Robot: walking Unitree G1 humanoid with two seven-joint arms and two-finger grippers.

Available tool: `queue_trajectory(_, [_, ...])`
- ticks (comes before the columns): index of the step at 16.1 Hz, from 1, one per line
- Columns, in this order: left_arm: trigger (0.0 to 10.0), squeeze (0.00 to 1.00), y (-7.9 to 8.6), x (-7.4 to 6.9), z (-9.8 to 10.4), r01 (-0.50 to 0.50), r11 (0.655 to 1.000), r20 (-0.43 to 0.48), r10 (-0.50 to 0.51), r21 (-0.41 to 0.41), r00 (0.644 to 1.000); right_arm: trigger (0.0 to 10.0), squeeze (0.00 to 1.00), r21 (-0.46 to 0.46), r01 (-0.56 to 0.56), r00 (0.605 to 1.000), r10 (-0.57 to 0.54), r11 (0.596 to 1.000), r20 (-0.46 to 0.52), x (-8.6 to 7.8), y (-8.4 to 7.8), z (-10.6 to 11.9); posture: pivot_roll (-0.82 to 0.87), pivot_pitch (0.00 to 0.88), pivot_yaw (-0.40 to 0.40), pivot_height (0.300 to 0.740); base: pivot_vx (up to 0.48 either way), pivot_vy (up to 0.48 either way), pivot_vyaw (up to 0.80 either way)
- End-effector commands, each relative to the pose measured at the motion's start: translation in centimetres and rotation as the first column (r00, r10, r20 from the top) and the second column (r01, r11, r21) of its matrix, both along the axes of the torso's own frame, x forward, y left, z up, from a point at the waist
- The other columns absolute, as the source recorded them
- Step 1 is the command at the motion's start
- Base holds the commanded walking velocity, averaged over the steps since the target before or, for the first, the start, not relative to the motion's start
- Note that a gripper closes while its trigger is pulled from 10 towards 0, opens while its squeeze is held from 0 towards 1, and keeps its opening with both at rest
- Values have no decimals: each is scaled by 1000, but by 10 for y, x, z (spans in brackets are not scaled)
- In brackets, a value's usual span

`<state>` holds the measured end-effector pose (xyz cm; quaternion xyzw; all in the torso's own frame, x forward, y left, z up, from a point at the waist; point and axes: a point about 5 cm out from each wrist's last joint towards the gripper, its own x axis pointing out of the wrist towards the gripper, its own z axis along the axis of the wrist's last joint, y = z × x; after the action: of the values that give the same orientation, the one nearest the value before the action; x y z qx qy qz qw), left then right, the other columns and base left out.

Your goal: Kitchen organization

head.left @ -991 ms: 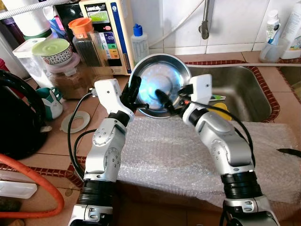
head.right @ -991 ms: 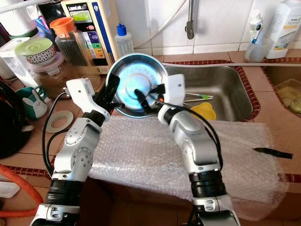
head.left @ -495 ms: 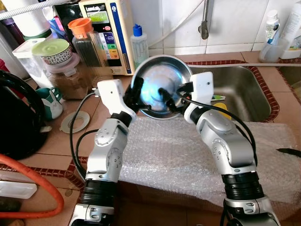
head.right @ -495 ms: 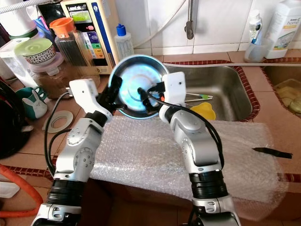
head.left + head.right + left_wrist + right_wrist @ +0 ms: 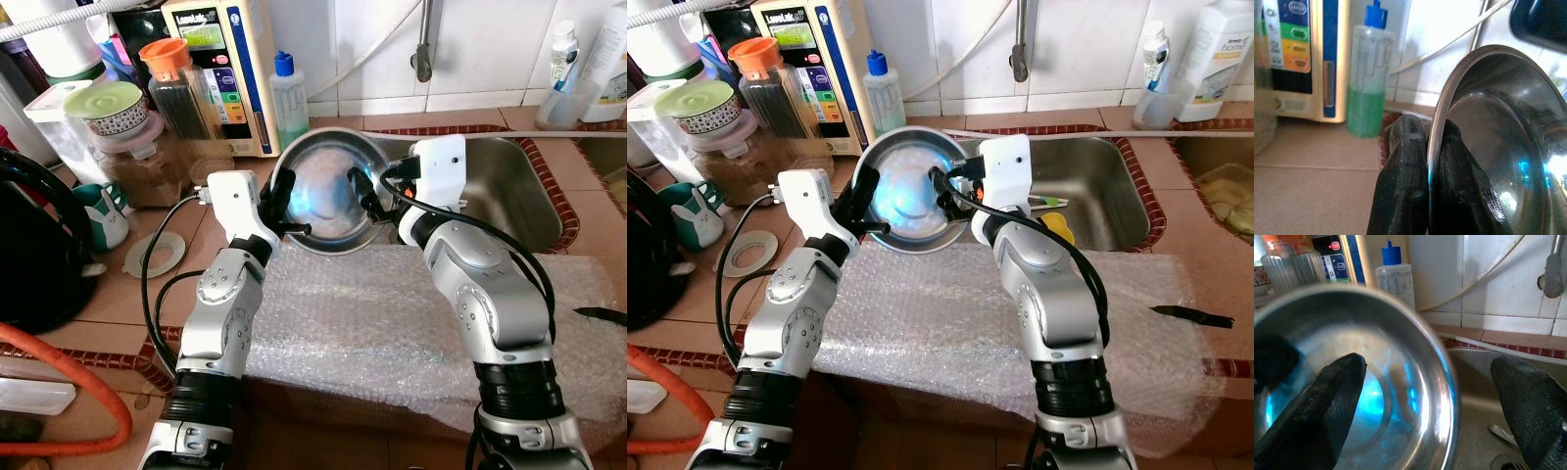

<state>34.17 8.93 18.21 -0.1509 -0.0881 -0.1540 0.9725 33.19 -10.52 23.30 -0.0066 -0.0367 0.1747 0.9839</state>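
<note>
- Steel bowl (image 5: 328, 191) held tilted on edge above the near rim of the sink (image 5: 509, 186), at the far edge of the bubble wrap (image 5: 392, 323) spread over the table (image 5: 108, 294).
- Left end effector (image 5: 1425, 161) clamped together on the bowl's rim, one finger inside and one outside.
- Right end effector (image 5: 1435, 396) spread wide apart, straddling the opposite rim: one finger inside the bowl, the other beyond the rim, neither pressing on the metal as far as visible.
- Progress, as judged: bowl lifted and under control of one arm; final placing not yet done, destination not evident.
- Surroundings: soap bottle (image 5: 289, 93) with blue cap and a water purifier (image 5: 220, 69) just behind the bowl; jars (image 5: 176, 83) and a lidded container (image 5: 108, 108) to the left; white ring (image 5: 157, 255) flat on the table; utensils and a yellow item (image 5: 1053, 223) in the sink.
- Obstructions: faucet (image 5: 423, 54) above the sink, crowded back row near the bowl's rim; slippery wrap underfoot for any set-down.
</note>
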Motion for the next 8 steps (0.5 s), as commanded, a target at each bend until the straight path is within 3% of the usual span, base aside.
queue_trajectory(1, [0, 0, 8, 4, 4, -37, 999, 16, 37, 7, 999, 0, 0, 8, 3, 1000, -3, 1000, 3, -5, 0, 3, -331, 83, 163, 740, 0, 0, 0])
queue_trajectory(5, [0, 0, 12, 7, 12, -44, 999, 38, 44, -13, 998, 0, 0, 31, 22, 998, -20, 999, -63, -7, -5, -15, -333, 79, 164, 740, 0, 0, 0])
queue_trajectory(6, [0, 0, 12, 7, 12, -41, 999, 40, 42, -13, 998, 1569, 0, 30, 17, 998, -15, 999, -65, -6, -6, -19, -331, 78, 164, 740, 0, 0, 0])
queue_trajectory(7, [0, 0, 11, 7, 12, -40, 999, 41, 40, -13, 998, 6196, 0, 28, 11, 998, -9, 1000, -67, -6, -6, -22, -331, 78, 164, 740, 0, 0, 0])
queue_trajectory(8, [980, 0, 11, 6, 11, -38, 999, 42, 38, -13, 998, 10000, 639, 37, 26, 996, -23, 999, -82, -5, -9, -26, -328, 77, 163, 740, 0, 0, 0])
